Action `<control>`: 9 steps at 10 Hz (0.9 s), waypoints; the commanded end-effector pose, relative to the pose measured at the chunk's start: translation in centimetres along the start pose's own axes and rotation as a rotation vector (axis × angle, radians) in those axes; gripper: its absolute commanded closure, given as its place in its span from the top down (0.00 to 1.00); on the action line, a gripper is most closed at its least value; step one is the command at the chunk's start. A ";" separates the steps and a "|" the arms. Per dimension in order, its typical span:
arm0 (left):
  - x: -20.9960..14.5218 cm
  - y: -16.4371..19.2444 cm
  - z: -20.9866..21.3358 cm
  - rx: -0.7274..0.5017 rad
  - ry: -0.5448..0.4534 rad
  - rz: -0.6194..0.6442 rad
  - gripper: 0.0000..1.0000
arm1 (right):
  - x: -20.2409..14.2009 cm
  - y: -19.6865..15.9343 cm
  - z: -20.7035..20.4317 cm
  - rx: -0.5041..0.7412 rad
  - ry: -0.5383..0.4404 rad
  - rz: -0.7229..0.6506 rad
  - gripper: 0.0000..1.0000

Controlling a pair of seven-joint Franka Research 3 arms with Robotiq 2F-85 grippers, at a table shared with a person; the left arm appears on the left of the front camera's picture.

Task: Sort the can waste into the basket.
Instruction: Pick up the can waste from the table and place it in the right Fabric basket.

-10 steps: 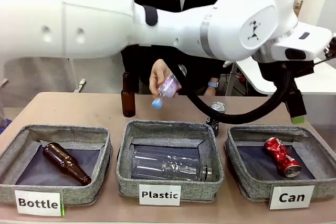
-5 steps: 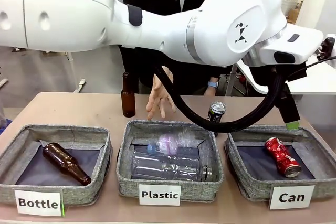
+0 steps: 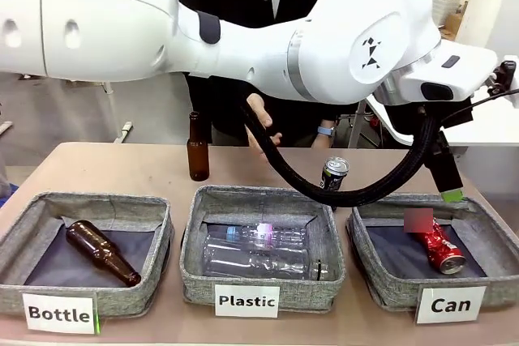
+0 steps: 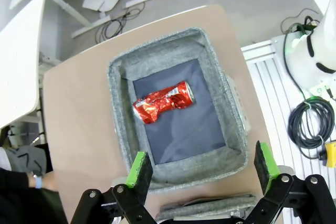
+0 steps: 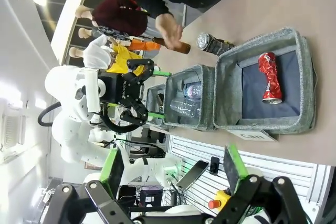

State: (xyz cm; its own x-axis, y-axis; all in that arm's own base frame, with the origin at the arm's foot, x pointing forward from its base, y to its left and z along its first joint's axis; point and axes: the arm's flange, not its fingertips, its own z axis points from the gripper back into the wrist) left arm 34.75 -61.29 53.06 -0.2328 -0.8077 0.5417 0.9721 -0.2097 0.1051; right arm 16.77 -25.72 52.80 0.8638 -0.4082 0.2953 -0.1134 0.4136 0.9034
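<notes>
One of the two cans is sorted, by the look of it. Nearest, the low grey fabric basket with the white "Can" label (image 3: 381,285) holds the dented red metal can with white marks (image 3: 435,246), lying on its side on the dark lining. Above that basket hangs the left gripper (image 4: 202,163), its green pads spread wide with nothing between them. The right gripper (image 5: 173,167) is likewise released and empty, held off to the side of the table, well apart from both cans. Farther back, the small black can with a silver top (image 3: 333,173) sits on the tan table (image 3: 122,168), just behind the gap between this basket and the like grey basket labelled "Plastic" (image 3: 195,281). Farthest, a person's hand (image 3: 261,123) is raised above the table, apart from that can. Half the job remains, then: the black can has to be picked up and dropped in beside the red one.
</notes>
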 end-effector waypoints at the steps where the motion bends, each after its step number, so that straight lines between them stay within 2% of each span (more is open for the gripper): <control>1: -1.9 -0.6 2.1 0.012 -0.009 0.018 1.00 | -0.6 -0.2 -0.7 -0.020 0.022 0.023 1.00; 2: -3.7 -0.5 4.3 -0.052 -0.025 0.037 1.00 | -0.6 -0.1 -1.6 -0.020 0.043 0.024 1.00; 3: -6.5 -0.3 7.2 -0.053 -0.039 0.105 1.00 | -0.7 0.2 -3.4 -0.039 0.087 0.030 1.00; 5: -15.0 -1.0 13.8 -0.029 -0.095 0.318 1.00 | -1.1 1.4 -8.8 -0.088 0.219 0.084 1.00; 7: -24.0 -3.7 19.2 -0.067 -0.223 0.598 1.00 | -1.6 3.6 -14.1 -0.078 0.343 0.147 1.00; 9: -33.4 -6.3 23.6 -0.134 -0.322 1.043 1.00 | -2.9 5.7 -19.6 -0.014 0.455 0.174 1.00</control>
State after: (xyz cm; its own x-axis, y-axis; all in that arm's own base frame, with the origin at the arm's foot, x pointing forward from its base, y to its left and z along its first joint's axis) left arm 39.08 -23.66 55.71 0.5774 -0.5598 0.5943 0.8125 0.3231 -0.4851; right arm 22.69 -8.49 51.37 0.9608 0.0415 0.2740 -0.2583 0.4925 0.8311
